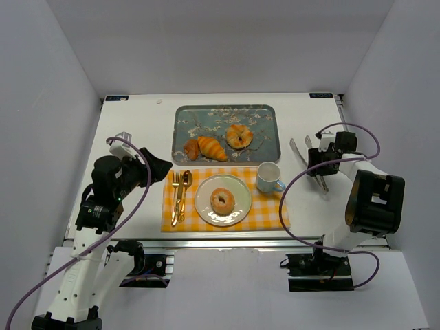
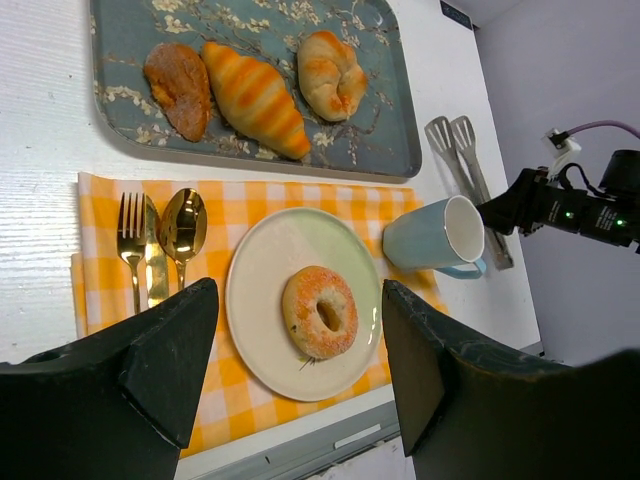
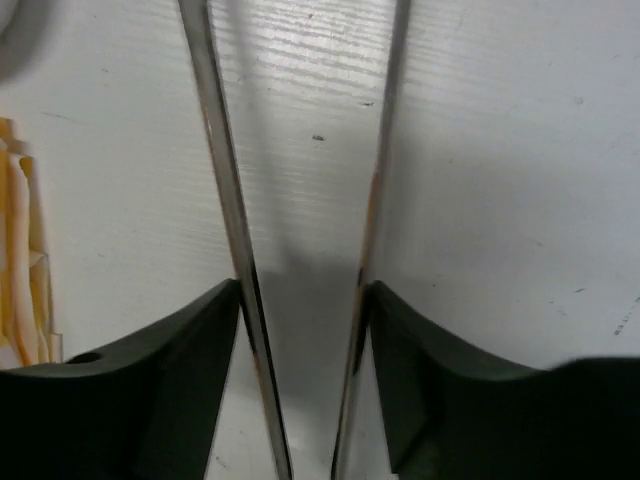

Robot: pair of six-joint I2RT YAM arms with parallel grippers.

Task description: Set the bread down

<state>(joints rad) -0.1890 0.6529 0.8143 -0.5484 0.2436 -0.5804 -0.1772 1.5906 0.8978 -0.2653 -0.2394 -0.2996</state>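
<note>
The ring-shaped bread [image 1: 222, 201] lies flat in the middle of the white plate [image 1: 205, 209] on the checked placemat; it also shows in the left wrist view [image 2: 320, 312] on the plate [image 2: 262, 262]. My left gripper [image 1: 162, 168] is open and empty, raised to the left of the placemat, and its jaws [image 2: 298, 300] frame the plate from above. My right gripper [image 1: 318, 165] is low at the right side of the table. Its fingers [image 3: 300, 290] press on the outsides of the two arms of the metal tongs [image 3: 226, 180], which rest on the table [image 1: 300, 152].
A blue patterned tray [image 1: 268, 117] at the back holds a croissant [image 1: 212, 148], a small dark bread [image 1: 192, 148] and a golden round bread [image 1: 238, 136]. A pale blue mug [image 1: 268, 177] stands right of the plate. Gold cutlery [image 1: 180, 196] lies on the placemat [image 1: 265, 213].
</note>
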